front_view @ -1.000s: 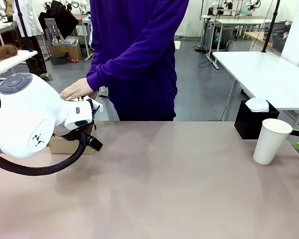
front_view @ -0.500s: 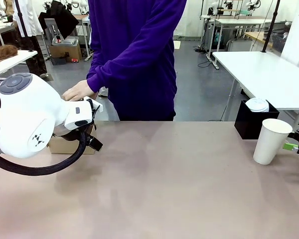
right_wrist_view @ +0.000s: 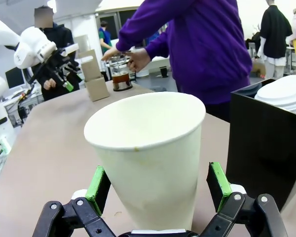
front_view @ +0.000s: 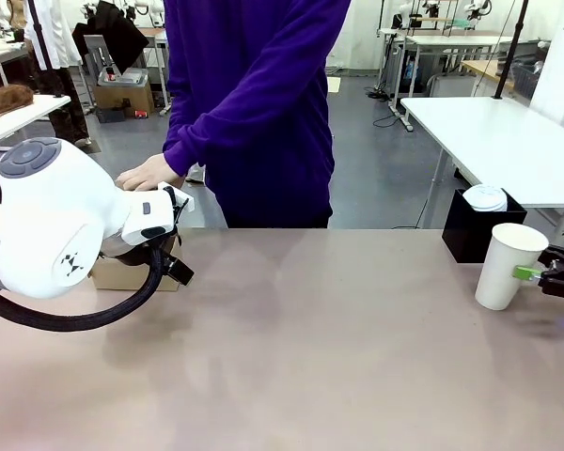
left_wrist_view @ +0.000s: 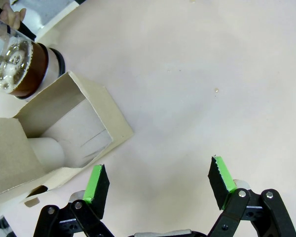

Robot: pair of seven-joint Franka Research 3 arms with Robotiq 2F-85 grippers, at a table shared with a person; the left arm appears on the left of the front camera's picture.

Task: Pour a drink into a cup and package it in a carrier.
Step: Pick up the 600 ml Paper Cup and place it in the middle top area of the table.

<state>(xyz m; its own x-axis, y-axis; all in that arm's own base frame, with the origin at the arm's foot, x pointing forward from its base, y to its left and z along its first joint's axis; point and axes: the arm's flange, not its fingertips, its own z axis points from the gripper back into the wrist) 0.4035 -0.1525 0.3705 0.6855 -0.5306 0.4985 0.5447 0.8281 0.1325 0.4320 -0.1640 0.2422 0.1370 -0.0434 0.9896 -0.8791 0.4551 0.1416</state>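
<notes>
Brownish table [front_view: 310,357] in a busy workshop, with a person in purple at the far side. At the right edge of the front view the white cup [front_view: 508,266] stands upright, just in front of a black box [front_view: 465,230] topped with white lids [front_view: 486,197]. The right gripper [right_wrist_view: 158,185] is mostly cut off by the frame edge there. Its own wrist view settles it: jaws spread wide either side of the cup, green pads [right_wrist_view: 99,186] clear of the wall, no grip. The cup's bottom stays out of sight. On the left of the front view, the bulky white left arm [front_view: 47,225] hides most of the carrier [front_view: 122,274]. The left wrist view opens that up. The left gripper [left_wrist_view: 158,177] gapes over bare table, with the cardboard carrier at lower left just beside one finger. A pale rounded shape [left_wrist_view: 47,150] inside it is hard to make out. The jug [left_wrist_view: 17,66] of dark drink [left_wrist_view: 34,74] sits at upper left, partly cut off. The right wrist view, far off, catches the person's hand [right_wrist_view: 138,58] at that jug.
</notes>
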